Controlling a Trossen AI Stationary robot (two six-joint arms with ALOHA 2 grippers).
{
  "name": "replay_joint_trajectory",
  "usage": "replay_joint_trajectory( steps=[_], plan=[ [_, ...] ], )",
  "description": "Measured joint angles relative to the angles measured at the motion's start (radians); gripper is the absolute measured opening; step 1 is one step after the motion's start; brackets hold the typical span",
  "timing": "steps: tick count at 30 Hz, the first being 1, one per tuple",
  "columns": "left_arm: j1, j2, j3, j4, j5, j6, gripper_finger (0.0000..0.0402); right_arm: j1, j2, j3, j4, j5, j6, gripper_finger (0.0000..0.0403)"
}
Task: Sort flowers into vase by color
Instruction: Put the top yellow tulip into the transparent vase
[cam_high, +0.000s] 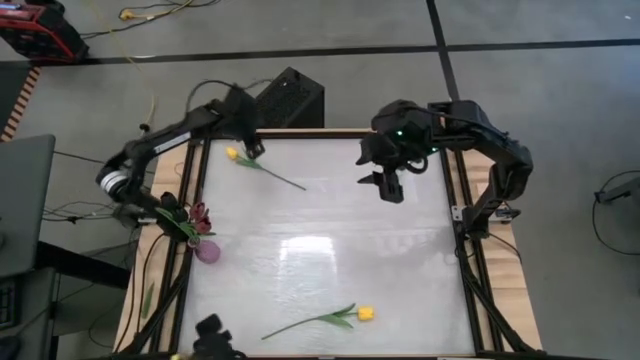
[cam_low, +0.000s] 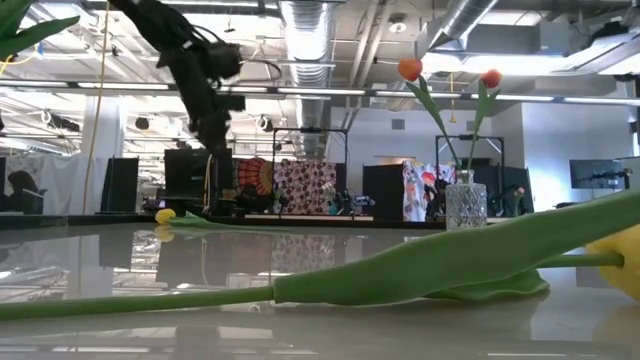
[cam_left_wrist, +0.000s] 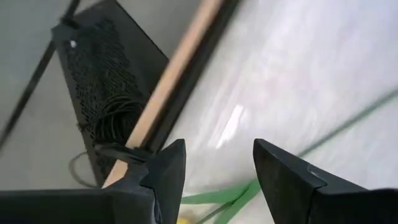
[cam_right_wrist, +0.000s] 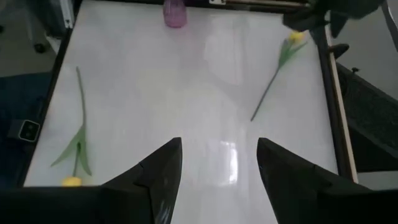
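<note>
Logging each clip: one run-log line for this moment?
left end effector: open, over yellow tulip | right end effector: open, hovering | second yellow tulip: lying loose

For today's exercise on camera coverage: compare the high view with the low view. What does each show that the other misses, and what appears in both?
Only the high view shows the pink vase at the table's left edge holding dark red tulips, the right pincer open above the table, and the black box beyond the far edge.

Only the low view shows a clear glass vase with two orange tulips, and the room behind.

Both show the two yellow tulips lying on the table, the far one under the open left pincer, and the near one.
</note>
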Motion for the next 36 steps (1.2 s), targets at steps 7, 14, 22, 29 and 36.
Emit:
replay_joint_trajectory(
  steps=[7, 14, 22, 29, 36],
  plan=[
    [-0.078, 0.121, 0.000, -0.047, -0.116, 0.196, 0.0178, 0.000, -0.003, -0.077, 0.008, 0.000, -0.034, 0.0233],
    [-0.136, 0.244, 0.000, -0.147, -0.123, 0.351, 0.0178, -0.005, -0.003, -0.167, 0.008, 0.001, -0.035, 0.0233],
    [-0.170, 0.380, 0.002, -0.118, -0.217, 0.410, 0.0178, -0.005, -0.005, -0.197, 0.034, 0.074, -0.026, 0.0233],
    [-0.185, 0.414, 0.005, -0.186, -0.228, 0.405, 0.0120, -0.004, -0.005, -0.197, 0.053, 0.074, -0.027, 0.0233],
    [-0.192, 0.370, -0.003, -0.225, -0.213, 0.313, 0.0010, -0.002, -0.012, -0.219, 0.035, 0.074, -0.027, 0.0233]
  ],
)
